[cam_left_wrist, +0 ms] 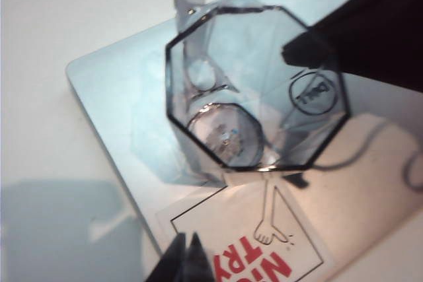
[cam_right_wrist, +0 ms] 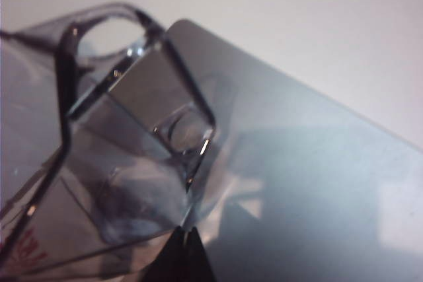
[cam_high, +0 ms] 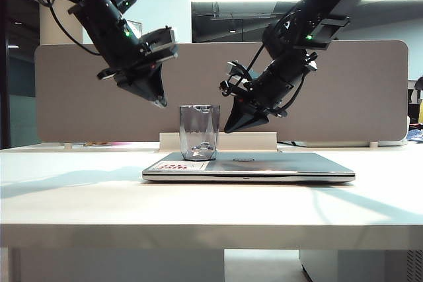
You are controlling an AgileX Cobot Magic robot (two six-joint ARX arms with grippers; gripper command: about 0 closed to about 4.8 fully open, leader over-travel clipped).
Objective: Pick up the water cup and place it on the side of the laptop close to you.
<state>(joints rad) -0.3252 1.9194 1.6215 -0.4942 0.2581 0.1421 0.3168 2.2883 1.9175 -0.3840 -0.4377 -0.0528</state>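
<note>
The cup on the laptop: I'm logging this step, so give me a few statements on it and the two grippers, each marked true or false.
1. The water cup stands upright on the closed laptop. True.
2. The left gripper is holding the cup by its rim. False: it hangs above and to the left of the cup, shut on nothing.
3. The right gripper is shut, its tip near the cup's right side. True.
4. The cup lies tipped over on the table. False: it is upright on the laptop lid.
5. The laptop's white sticker carries red print. True.
</note>
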